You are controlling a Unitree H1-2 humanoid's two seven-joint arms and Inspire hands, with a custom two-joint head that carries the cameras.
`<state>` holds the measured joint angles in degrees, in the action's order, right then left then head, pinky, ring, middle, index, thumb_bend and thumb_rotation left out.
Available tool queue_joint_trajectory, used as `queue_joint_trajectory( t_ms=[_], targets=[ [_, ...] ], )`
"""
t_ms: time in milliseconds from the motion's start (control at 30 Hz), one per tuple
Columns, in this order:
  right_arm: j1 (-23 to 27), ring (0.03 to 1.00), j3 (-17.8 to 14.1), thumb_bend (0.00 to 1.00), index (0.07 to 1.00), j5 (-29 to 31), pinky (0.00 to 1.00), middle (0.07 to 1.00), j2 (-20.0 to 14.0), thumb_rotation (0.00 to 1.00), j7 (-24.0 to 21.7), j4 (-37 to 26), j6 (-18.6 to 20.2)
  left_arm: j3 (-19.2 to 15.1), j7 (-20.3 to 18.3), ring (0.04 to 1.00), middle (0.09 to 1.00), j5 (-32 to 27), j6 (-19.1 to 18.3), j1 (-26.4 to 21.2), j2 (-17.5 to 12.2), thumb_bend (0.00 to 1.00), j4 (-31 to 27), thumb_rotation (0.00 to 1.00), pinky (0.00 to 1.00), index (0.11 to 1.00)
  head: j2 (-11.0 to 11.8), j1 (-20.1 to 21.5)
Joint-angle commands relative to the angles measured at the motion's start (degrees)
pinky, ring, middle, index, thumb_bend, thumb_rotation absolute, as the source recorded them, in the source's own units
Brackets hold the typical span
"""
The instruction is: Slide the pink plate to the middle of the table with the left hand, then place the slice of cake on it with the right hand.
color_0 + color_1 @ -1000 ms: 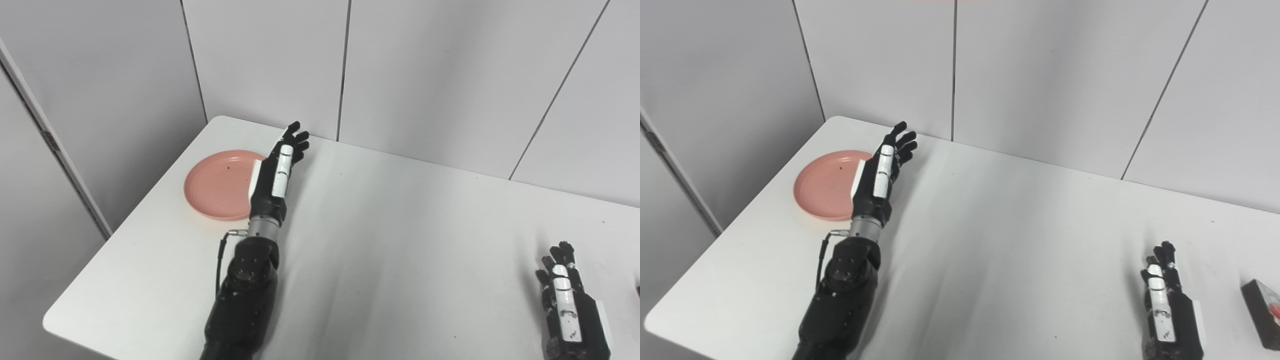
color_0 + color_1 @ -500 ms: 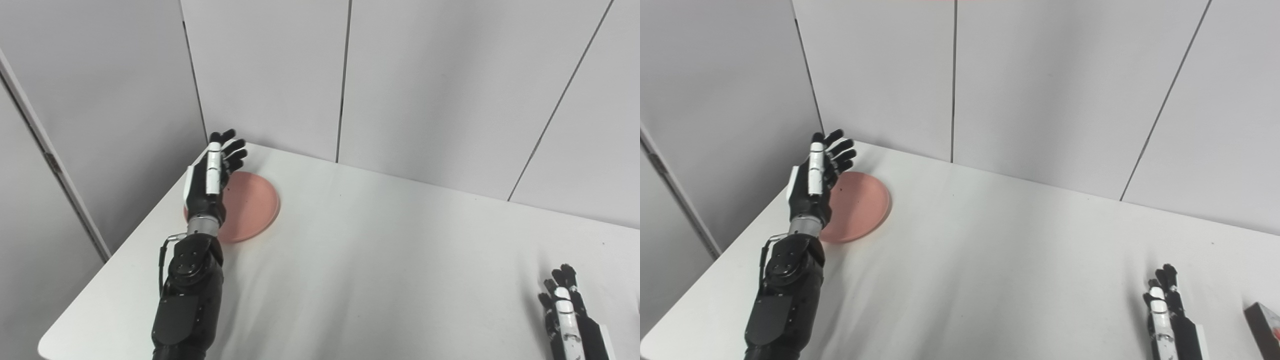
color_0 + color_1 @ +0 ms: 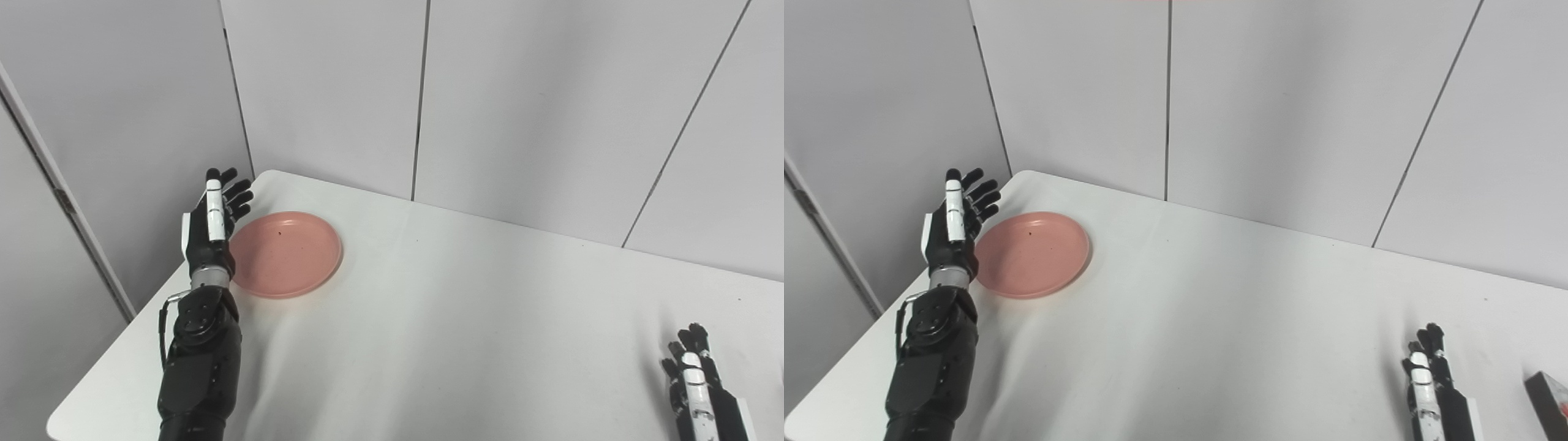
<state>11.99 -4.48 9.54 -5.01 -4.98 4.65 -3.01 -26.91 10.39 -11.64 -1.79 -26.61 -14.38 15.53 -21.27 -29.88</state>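
The pink plate (image 3: 285, 253) lies flat near the far left corner of the white table (image 3: 465, 318). My left hand (image 3: 211, 223) is open, held edge-on with fingers pointing away, just left of the plate's left rim, raised near the table's left edge. My right hand (image 3: 1432, 392) is open with fingers apart at the bottom right, low over the table and partly cut off by the picture edge. The slice of cake (image 3: 1549, 398), dark with a red spot, lies at the right edge, just right of the right hand.
Grey wall panels stand close behind the table (image 3: 422, 92). The table's left edge and rounded far-left corner (image 3: 260, 177) lie right by the left hand. A broad bare stretch of tabletop separates the plate and the right hand.
My left hand has swung from the plate's right side, over it, to its left side. The camera tilted up a little at first. The plate and the right hand stay where they were.
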Motion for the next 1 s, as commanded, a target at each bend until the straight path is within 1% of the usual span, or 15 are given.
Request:
queue_joint_trajectory(
  t_ms=[0, 133, 267, 300, 367, 467, 633, 800, 967],
  targets=[
    [1.0, 1.0, -0.1, 0.37, 1.0, 0.2, 1.0, 1.0, -0.2, 0.8, -0.2, -2.1, -0.7, -0.3, 0.5, 0.752, 0.753, -0.4, 3.6, -1.8, -1.7, 0.74, -0.1, 1.0, 0.79, 0.765, 0.0, 0.1],
    [0.9, 1.0, -0.2, 0.38, 1.0, 0.2, 1.0, 1.0, -0.2, 0.8, -0.1, -2.5, -0.4, -0.2, 0.8, 0.775, 0.769, 0.0, 4.9, -1.9, -2.1, 0.73, 2.3, 1.0, 0.8, 0.779, -0.1, 0.1],
    [0.9, 1.0, -0.2, 0.38, 1.0, 0.3, 1.0, 1.0, -0.1, 0.8, 0.0, -2.8, -0.1, 0.0, 1.3, 0.777, 0.769, 0.2, 5.6, -2.0, -2.3, 0.73, 3.4, 1.0, 0.8, 0.781, -0.1, 0.2],
    [0.9, 1.0, -0.2, 0.38, 1.0, 0.3, 1.0, 1.0, 0.0, 0.8, 0.2, -3.1, 0.1, 0.3, 1.6, 0.777, 0.769, 0.7, 5.7, -2.0, -2.5, 0.73, 4.4, 1.0, 0.8, 0.78, -0.2, 0.3],
    [0.9, 1.0, -0.2, 0.38, 1.0, 0.3, 1.0, 1.0, 0.1, 0.79, 0.3, -3.3, 0.3, 0.7, 2.1, 0.794, 0.779, 1.3, 5.6, -2.1, -2.8, 0.74, 5.8, 1.0, 0.84, 0.781, -0.2, 0.3],
    [0.8, 1.0, -0.1, 0.37, 1.0, 0.0, 1.0, 1.0, 0.0, 0.8, 0.2, -3.4, 0.0, 1.2, 2.8, 0.782, 0.768, 1.9, 5.7, -2.2, -3.0, 0.75, 7.2, 1.0, 0.84, 0.775, -0.2, 0.3],
    [0.7, 1.0, -0.1, 0.36, 1.0, 0.2, 1.0, 1.0, 0.1, 0.81, 0.4, -3.8, 0.5, 1.7, 2.9, 0.794, 0.78, 1.6, 6.8, -2.4, -3.2, 0.75, 9.2, 1.0, 0.84, 0.787, -0.2, 0.2],
    [0.7, 1.0, -0.1, 0.35, 1.0, -0.1, 1.0, 1.0, 0.1, 0.8, 0.5, -4.0, 0.5, 1.7, 3.0, 0.824, 0.802, 1.3, 9.7, -2.8, -3.4, 0.75, 11.8, 1.0, 0.88, 0.805, -0.3, 0.2],
    [0.8, 1.0, -0.1, 0.35, 1.0, 0.2, 1.0, 1.0, 0.0, 0.8, 0.4, -4.1, 0.7, 1.3, 2.9, 0.836, 0.813, 0.6, 11.9, -3.0, -3.5, 0.75, 12.8, 0.98, 0.89, 0.811, -0.3, 0.1]
  ],
)
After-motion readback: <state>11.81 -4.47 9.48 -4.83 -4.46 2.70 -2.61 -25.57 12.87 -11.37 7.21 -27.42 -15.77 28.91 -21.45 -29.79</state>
